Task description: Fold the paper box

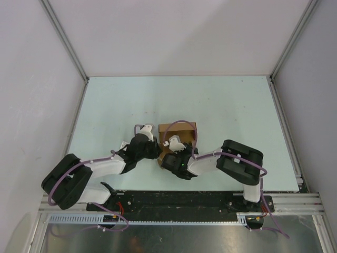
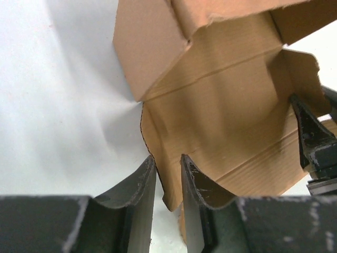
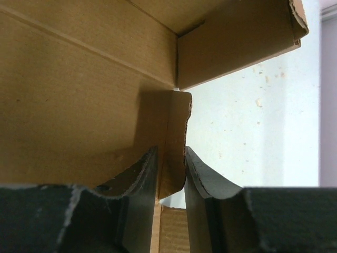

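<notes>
The paper box (image 1: 179,128) is brown cardboard, partly folded, lying in the middle of the table just beyond both grippers. My left gripper (image 1: 149,141) is at its near left side. In the left wrist view a wall edge of the box (image 2: 210,121) runs slantwise between the narrowly spaced fingers (image 2: 143,179), and my left gripper (image 2: 167,176) is part open around it. My right gripper (image 1: 174,150) is at the near right side. In the right wrist view a small side flap (image 3: 178,137) of the box (image 3: 79,95) fills the gap, with my right gripper (image 3: 171,174) part open around it.
The pale table (image 1: 237,116) is walled by white panels behind and on both sides, with metal rails (image 1: 284,132) along its edges. A finger of the right gripper (image 2: 316,142) reaches into the left wrist view at the box's far side. Purple cables loop over both arms.
</notes>
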You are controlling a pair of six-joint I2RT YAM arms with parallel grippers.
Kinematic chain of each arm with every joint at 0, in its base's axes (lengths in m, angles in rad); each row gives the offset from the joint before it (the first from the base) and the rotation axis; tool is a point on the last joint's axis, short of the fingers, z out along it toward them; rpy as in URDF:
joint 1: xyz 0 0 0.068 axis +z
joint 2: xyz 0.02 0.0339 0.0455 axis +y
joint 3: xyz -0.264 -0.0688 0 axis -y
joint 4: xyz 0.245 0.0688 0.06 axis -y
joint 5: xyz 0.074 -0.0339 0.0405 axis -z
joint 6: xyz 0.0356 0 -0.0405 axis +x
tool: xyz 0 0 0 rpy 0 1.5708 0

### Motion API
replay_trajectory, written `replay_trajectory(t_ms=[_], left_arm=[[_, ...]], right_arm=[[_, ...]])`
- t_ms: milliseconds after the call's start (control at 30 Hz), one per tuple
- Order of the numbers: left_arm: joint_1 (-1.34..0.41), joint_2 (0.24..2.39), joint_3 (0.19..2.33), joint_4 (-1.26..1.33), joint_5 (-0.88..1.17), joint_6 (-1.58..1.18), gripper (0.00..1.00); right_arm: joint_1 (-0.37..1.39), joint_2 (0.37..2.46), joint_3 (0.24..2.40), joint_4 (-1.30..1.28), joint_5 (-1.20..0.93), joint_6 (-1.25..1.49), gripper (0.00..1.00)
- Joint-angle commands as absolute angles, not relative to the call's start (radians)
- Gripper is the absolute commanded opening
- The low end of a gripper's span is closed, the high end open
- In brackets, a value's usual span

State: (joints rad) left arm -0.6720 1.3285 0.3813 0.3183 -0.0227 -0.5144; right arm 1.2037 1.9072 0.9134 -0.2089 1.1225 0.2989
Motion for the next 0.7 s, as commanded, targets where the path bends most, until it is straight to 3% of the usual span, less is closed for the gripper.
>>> replay_trajectory(t_ms=[0, 667], left_arm=[[-0.676, 1.264, 0.411, 0.247, -0.06, -0.488, 0.31], [-0.678, 1.313, 0.485, 0.13, -0.089, -0.408, 0.31]], right_arm=[[1.206, 1.833, 0.93, -0.15, 0.971, 0.371, 0.32], [1.08, 1.537, 0.75, -0.026, 0.681, 0.557, 0.37]])
